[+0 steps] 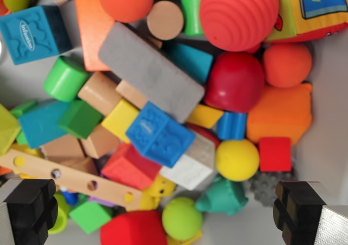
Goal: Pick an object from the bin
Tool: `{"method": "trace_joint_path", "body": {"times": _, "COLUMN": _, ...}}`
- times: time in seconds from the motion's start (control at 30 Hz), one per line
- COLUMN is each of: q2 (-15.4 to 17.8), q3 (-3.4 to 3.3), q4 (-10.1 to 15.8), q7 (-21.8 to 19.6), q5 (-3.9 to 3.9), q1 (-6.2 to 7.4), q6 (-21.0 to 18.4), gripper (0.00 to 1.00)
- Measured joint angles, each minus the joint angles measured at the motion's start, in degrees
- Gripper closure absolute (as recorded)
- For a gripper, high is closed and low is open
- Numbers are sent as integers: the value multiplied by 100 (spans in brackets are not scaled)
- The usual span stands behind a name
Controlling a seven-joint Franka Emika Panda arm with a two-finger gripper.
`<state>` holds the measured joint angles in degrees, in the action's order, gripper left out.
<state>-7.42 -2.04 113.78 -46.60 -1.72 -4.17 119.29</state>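
Observation:
The wrist view looks straight down into a bin point(329, 147) packed with toys. A long grey block point(150, 72) lies slanted across the middle, over a blue embossed cube point(159, 134). Around them sit a red ribbed ball point(239, 14), a dark red ball point(235, 82), a yellow ball point(237, 159), a lime ball point(181, 218) and a green cylinder point(65, 78). My gripper point(163, 215) hangs above the pile, open, its black fingertips point(32, 207) at the lower corners. Nothing is between them.
An orange ball point(125, 0), a smaller orange ball point(287, 65), an orange block point(280, 113), a small red cube point(274, 154), a teal cube point(33, 34), a perforated wooden strip point(70, 178) and a cloth alphabet block point(318, 8) crowd the bin. Pale bin wall shows at the view's right.

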Motion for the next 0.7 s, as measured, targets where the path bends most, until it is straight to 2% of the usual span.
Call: {"method": "trace_joint_path", "body": {"times": 0.7, "q2": -11, "q3": 0, "q4": 0, "q7": -48, "q5": 0, "q1": 0, "q6": 0, "gripper": 0}}
